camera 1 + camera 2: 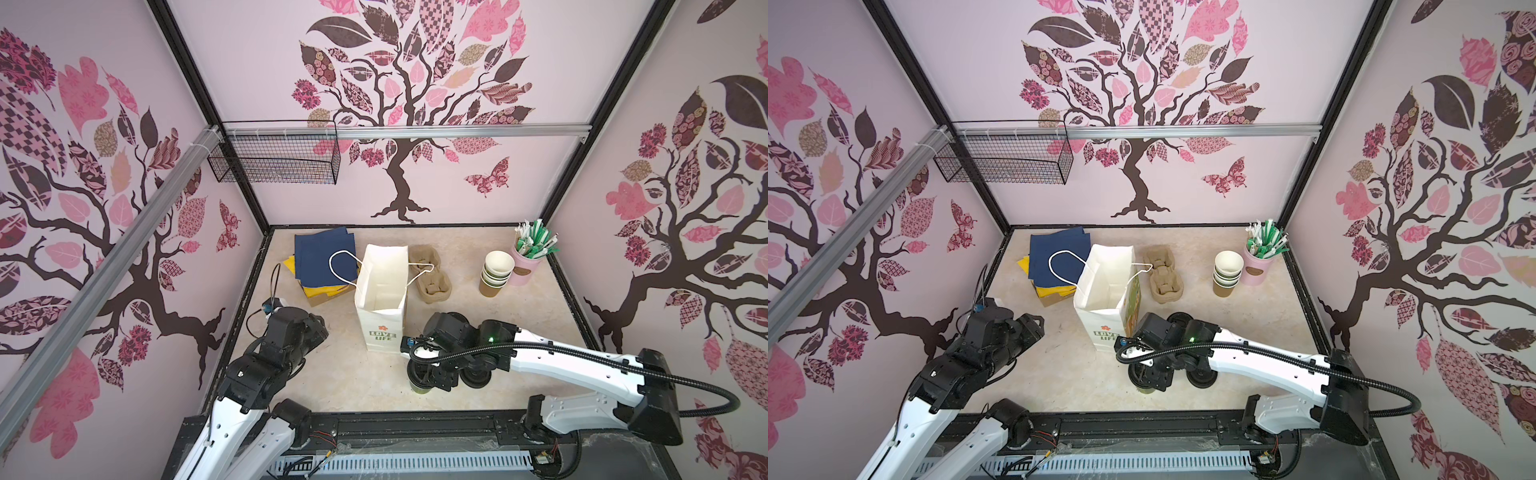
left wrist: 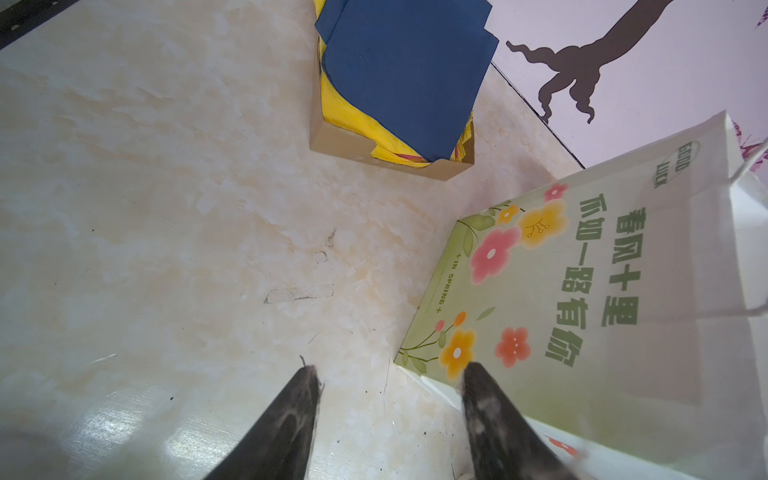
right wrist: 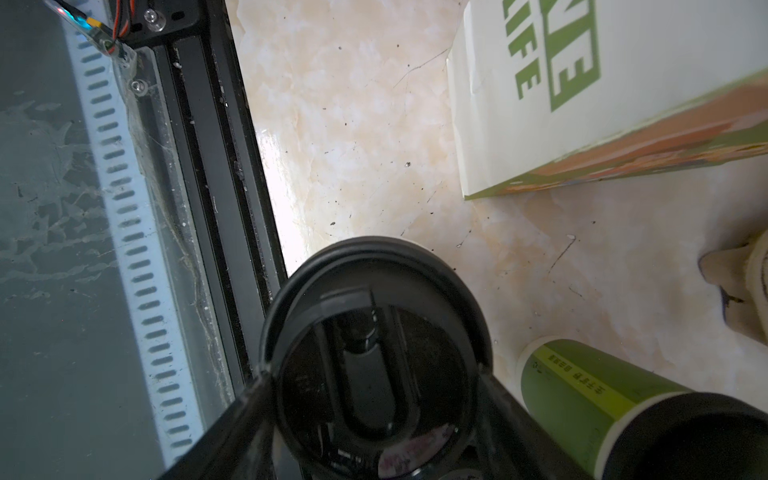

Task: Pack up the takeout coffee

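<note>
One takeout coffee cup [image 3: 374,353], olive green with a black sip lid, stands near the table's front edge. My right gripper [image 3: 374,370] is above it and still part open around it, with a finger by the lid's rim on each side. In both top views the right gripper [image 1: 422,376] [image 1: 1148,376] hides most of that cup. The second lidded cup [image 3: 582,386] [image 1: 476,376] stands free just beside it. The white paper bag [image 1: 380,291] [image 1: 1104,291] stands open and upright behind them. My left gripper [image 2: 390,368] is open and empty, raised well over the table at the bag's [image 2: 582,291] left.
A box of blue and yellow napkins [image 1: 326,257] sits back left of the bag. A pulp cup carrier [image 1: 430,278] lies to the bag's right. Nested lidless cups [image 1: 496,274] and a pink straw holder [image 1: 528,262] stand back right. A wire basket [image 1: 274,158] hangs on the back wall.
</note>
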Robot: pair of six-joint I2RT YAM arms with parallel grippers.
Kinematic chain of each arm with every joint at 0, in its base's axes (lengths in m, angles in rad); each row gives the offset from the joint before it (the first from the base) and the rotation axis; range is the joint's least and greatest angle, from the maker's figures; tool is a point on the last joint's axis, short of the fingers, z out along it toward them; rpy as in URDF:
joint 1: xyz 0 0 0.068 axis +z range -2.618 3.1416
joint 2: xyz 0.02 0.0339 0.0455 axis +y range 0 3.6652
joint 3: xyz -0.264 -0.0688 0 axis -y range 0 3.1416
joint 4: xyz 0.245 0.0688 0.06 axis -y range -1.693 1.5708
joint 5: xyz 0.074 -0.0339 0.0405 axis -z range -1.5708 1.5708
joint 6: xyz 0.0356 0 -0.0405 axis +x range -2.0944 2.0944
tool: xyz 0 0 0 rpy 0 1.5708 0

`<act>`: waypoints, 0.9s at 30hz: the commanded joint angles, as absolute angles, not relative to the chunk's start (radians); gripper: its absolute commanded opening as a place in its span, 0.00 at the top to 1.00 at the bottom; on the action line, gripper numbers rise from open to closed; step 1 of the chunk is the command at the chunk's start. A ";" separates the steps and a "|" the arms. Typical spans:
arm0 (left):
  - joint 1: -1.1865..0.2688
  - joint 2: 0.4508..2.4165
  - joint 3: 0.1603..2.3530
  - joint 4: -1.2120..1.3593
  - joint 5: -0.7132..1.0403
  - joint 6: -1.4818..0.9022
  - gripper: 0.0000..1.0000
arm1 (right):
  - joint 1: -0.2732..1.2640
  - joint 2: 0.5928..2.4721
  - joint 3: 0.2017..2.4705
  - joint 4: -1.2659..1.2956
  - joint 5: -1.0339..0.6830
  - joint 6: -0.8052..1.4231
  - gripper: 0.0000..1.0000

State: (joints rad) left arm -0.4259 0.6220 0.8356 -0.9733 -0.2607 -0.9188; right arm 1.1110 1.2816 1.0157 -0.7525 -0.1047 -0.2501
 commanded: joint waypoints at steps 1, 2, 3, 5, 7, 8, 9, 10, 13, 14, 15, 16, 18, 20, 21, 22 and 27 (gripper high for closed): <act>-0.423 0.618 0.812 -0.968 -0.265 -0.910 0.41 | 1.117 1.307 1.049 -0.776 -0.104 -0.237 0.27; -0.423 0.618 0.812 -0.969 -0.265 -0.910 0.41 | 1.117 1.308 1.050 -0.776 -0.107 -0.235 0.27; -0.423 0.620 0.812 -0.969 -0.265 -0.908 0.40 | 1.117 1.309 1.048 -0.776 -0.109 -0.235 0.27; -0.423 0.619 0.812 -0.967 -0.265 -0.907 0.41 | 1.117 1.313 1.046 -0.775 -0.109 -0.232 0.27; -0.423 0.619 0.811 -0.967 -0.264 -0.907 0.41 | 1.117 1.317 1.047 -0.772 -0.104 -0.230 0.27; -0.423 0.620 0.812 -0.968 -0.264 -0.905 0.41 | 1.117 1.319 1.047 -0.769 -0.101 -0.231 0.27; -0.423 0.620 0.811 -0.967 -0.264 -0.905 0.41 | 1.117 1.322 1.045 -0.766 -0.099 -0.230 0.27; -0.423 0.619 0.812 -0.967 -0.264 -0.904 0.40 | 1.117 1.324 1.045 -0.765 -0.095 -0.229 0.27; -0.423 0.620 0.810 -0.969 -0.262 -0.902 0.40 | 1.117 1.331 1.040 -0.765 -0.091 -0.230 0.27; -0.422 0.620 0.810 -0.970 -0.262 -0.901 0.40 | 1.117 1.333 1.039 -0.764 -0.091 -0.230 0.27; -0.423 0.620 0.810 -0.969 -0.262 -0.902 0.40 | 1.117 1.334 1.034 -0.765 -0.091 -0.230 0.27; -0.423 0.619 0.811 -0.969 -0.262 -0.902 0.40 | 1.117 1.336 1.031 -0.765 -0.092 -0.230 0.27; -0.423 0.619 0.807 -0.969 -0.259 -0.902 0.40 | 1.117 1.338 1.026 -0.765 -0.096 -0.230 0.27; -0.423 0.621 0.805 -0.965 -0.255 -0.900 0.40 | 1.117 1.344 1.021 -0.768 -0.101 -0.232 0.27; -0.423 0.621 0.807 -0.966 -0.253 -0.900 0.40 | 1.117 1.348 1.019 -0.771 -0.104 -0.233 0.27; -0.423 0.623 0.803 -0.966 -0.252 -0.900 0.40 | 1.117 1.354 1.018 -0.774 -0.106 -0.234 0.28; -0.423 0.623 0.805 -0.966 -0.247 -0.891 0.40 | 1.117 1.367 0.994 -0.781 -0.113 -0.241 0.28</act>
